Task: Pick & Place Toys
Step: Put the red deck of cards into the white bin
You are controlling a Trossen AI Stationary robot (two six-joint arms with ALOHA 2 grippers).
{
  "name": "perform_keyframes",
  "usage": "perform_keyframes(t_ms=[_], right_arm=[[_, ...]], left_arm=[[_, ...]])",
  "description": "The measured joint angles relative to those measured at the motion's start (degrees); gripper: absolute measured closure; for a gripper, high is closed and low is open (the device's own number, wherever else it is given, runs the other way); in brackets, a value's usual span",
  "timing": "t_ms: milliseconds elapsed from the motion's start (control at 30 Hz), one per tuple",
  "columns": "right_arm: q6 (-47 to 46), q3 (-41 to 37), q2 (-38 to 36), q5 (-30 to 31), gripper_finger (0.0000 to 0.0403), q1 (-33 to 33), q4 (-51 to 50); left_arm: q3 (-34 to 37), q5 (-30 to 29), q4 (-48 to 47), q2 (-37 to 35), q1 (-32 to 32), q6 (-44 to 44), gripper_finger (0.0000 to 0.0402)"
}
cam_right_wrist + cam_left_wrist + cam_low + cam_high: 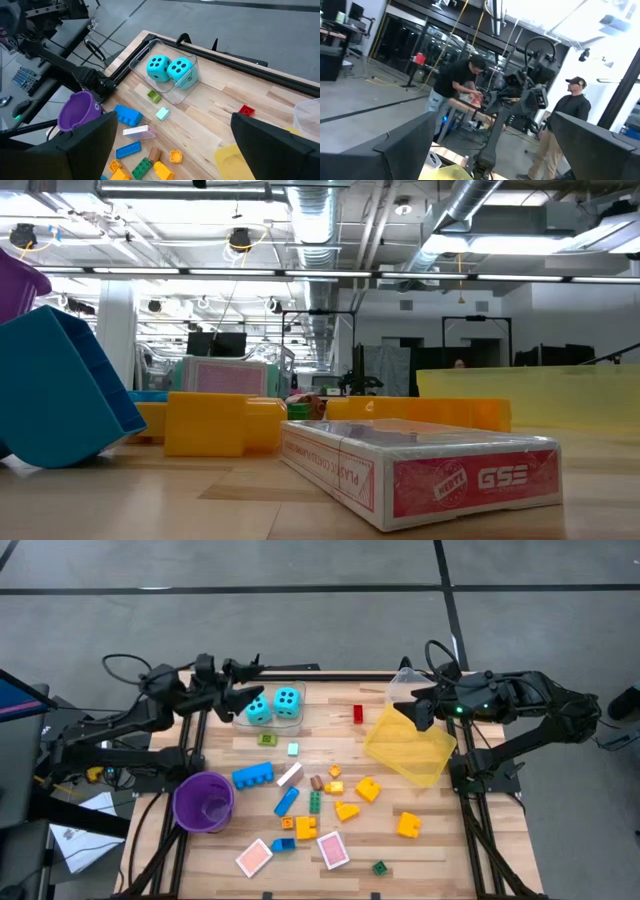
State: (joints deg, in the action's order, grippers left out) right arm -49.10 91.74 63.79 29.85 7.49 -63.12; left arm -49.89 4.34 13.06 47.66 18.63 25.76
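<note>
now both hands are wide open and hold nothing. left hand point(243, 697) is high above the bench; drop down straight over the blue brick by the purple bucket, then squeeze gently.

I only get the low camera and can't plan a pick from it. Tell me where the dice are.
Observer: The two dice sit side by side in a clear tray at the far left of the table.
Operator: Give me the left gripper.
Observer: The left gripper hovers open high above the table.
Operator: Now the right one.
Observer: The right gripper is open high above the yellow bin's side of the table.
</note>
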Motion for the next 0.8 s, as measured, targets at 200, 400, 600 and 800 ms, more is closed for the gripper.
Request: perform_keyframes(t_ms=[200, 400, 600, 800], right_arm=[[0.0, 0.0, 0.0, 0.0, 0.0023, 0.8, 0.0], [0.2, 0.0, 0.0, 0.0, 0.0023, 0.7, -0.1], [0.5, 0.0, 0.0, -0.1, 0.0023, 0.7, -0.3], [0.6, 0.0, 0.0, -0.2, 0.0023, 0.7, -0.5]], left_arm=[[0.0, -0.5, -2.6, 0.1, -1.5, 0.2, 0.0012], [0.0, -3.9, -13.3, 0.9, -12.4, 0.2, 0.002], [0.0, -10.2, -23.5, 5.8, -25.0, 3.4, 0.0031], [0.0, -11.7, -29.7, 13.8, -31.5, 9.8, 0.0046]])
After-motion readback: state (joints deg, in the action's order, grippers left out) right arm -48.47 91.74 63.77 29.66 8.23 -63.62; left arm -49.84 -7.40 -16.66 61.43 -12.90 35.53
